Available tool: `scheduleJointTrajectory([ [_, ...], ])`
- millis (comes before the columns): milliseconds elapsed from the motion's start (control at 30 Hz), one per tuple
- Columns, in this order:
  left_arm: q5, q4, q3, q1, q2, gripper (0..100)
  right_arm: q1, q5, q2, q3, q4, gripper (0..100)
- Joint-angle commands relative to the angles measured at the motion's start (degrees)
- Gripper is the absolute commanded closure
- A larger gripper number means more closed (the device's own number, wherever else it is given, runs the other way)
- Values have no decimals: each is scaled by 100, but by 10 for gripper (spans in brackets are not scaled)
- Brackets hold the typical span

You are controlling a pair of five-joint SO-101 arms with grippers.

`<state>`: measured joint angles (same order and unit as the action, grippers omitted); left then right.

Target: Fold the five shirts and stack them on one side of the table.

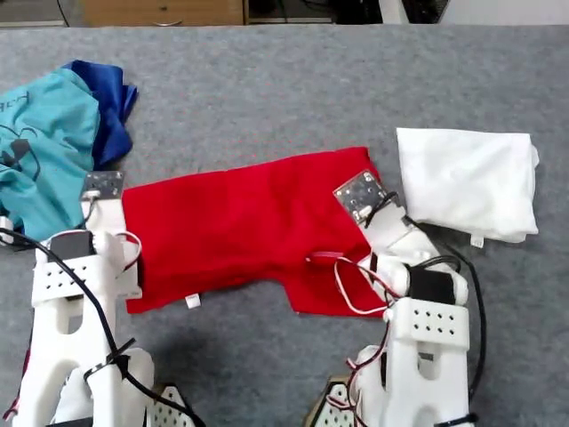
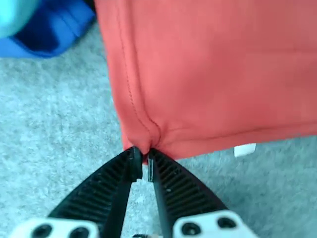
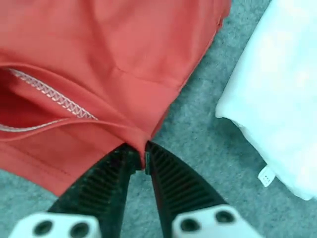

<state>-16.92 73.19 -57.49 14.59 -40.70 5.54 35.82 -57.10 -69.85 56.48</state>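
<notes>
The grey desk carries a red shirt spread flat across its middle. A folded white shirt lies just beside its right end. A crumpled teal shirt and a blue shirt are heaped at the left. The left tool is clamped on a left corner of the red shirt, and the right tool is pinched on its right edge.

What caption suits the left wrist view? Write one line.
Left claw pinches a corner of the red shirt; blue shirt nearby.

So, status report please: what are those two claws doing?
Left gripper and right gripper shut on the red fabric shirt. Folded white shirt lies close beside.
</notes>
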Motion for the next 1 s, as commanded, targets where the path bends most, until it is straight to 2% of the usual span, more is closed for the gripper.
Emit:
scheduleJointTrajectory([
  [0,-237,-79,-53,53,-136,982,119,114,-101,-31,44,995],
  [200,-237,-97,-167,123,-136,982,136,132,-101,-31,35,995],
  [333,-580,-88,-290,123,-136,982,136,457,-101,-40,35,995],
  [600,-571,-105,-448,123,-136,980,92,1187,-110,-295,0,995],
  [833,-563,-264,-457,105,-101,978,92,1204,-110,-470,-70,994],
  [900,-589,-264,-457,123,-110,952,92,1213,-110,-462,-70,984],
  [967,-598,-255,-457,132,-119,892,92,1398,-110,-470,-26,931],
])
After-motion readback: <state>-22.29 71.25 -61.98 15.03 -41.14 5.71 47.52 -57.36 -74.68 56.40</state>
